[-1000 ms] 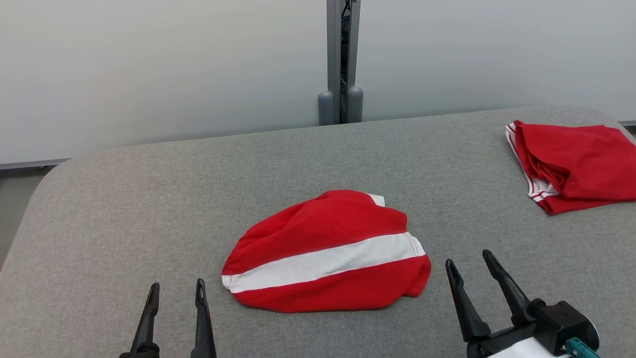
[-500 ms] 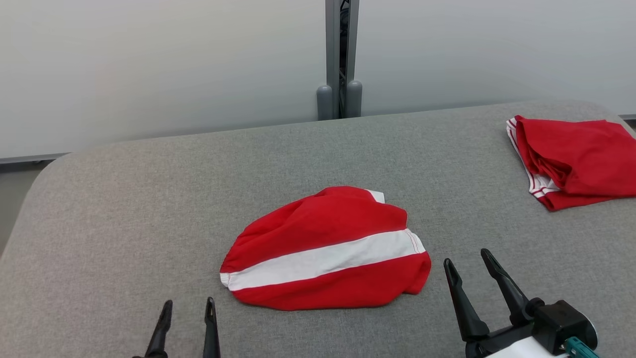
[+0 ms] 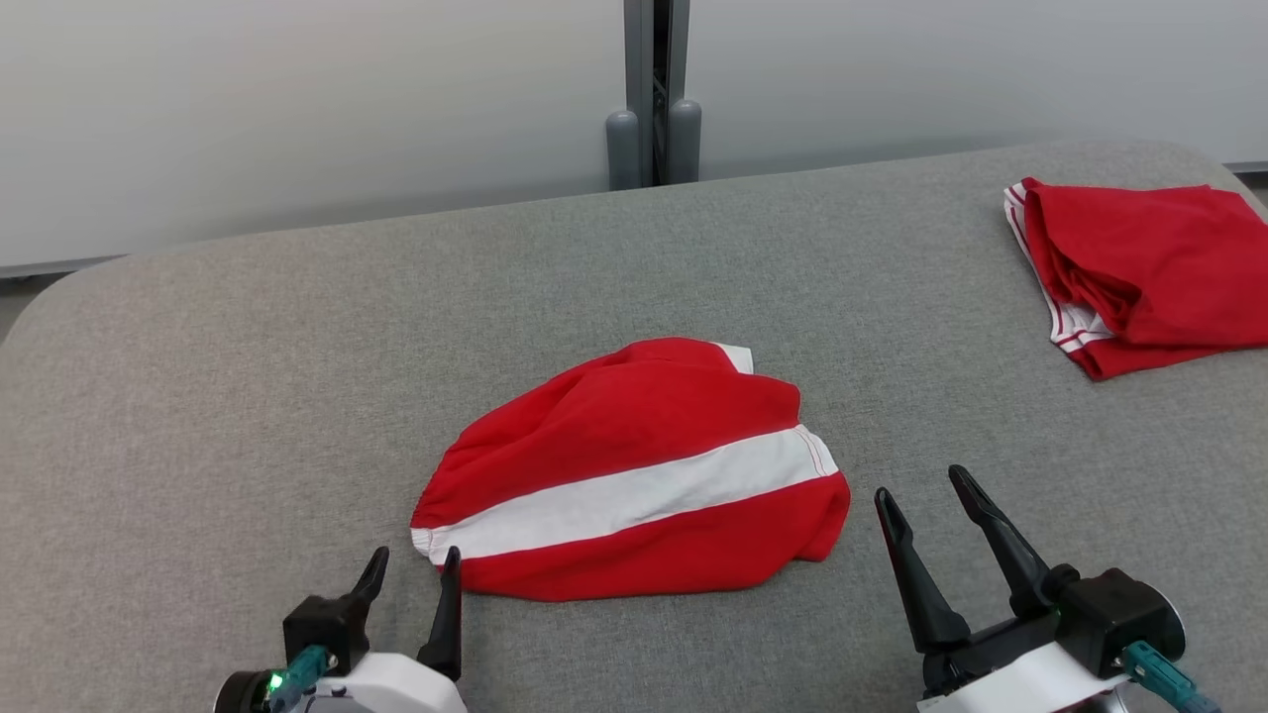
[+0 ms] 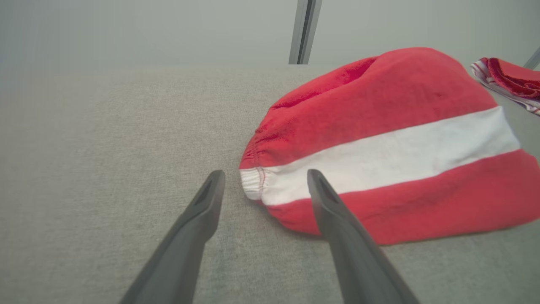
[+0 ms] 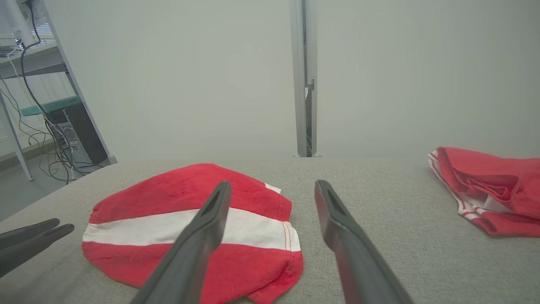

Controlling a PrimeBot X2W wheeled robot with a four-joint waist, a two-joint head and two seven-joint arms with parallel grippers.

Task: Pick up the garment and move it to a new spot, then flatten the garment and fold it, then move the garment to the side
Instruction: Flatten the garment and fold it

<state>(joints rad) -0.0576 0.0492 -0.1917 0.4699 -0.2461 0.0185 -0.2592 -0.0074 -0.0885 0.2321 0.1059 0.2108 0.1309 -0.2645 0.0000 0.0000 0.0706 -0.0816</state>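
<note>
The garment [image 3: 634,465], red with a broad white stripe, lies bunched in the middle of the grey table [image 3: 248,347]. My left gripper [image 3: 416,557] is open at its near-left end. In the left wrist view the white elastic end of the garment [image 4: 379,126] lies between the fingers of the left gripper [image 4: 265,173], and I cannot tell whether they touch it. My right gripper [image 3: 919,482] is open, just off the garment's right edge, holding nothing. The right wrist view shows the garment [image 5: 143,198] left of and behind the right gripper [image 5: 272,183], with the left gripper [image 5: 63,224] at far left.
A second red garment [image 3: 1149,267] with thin white trim lies folded at the table's far right, also seen as a red garment [image 5: 489,185] in the right wrist view. A grey partition post [image 3: 649,99] stands behind the table. A cabled rack [image 5: 63,126] stands off the left side.
The head camera has shifted, so the whole scene sits higher and more to the left. My left gripper has moved right, up to the garment's left end. The right gripper has kept its place.
</note>
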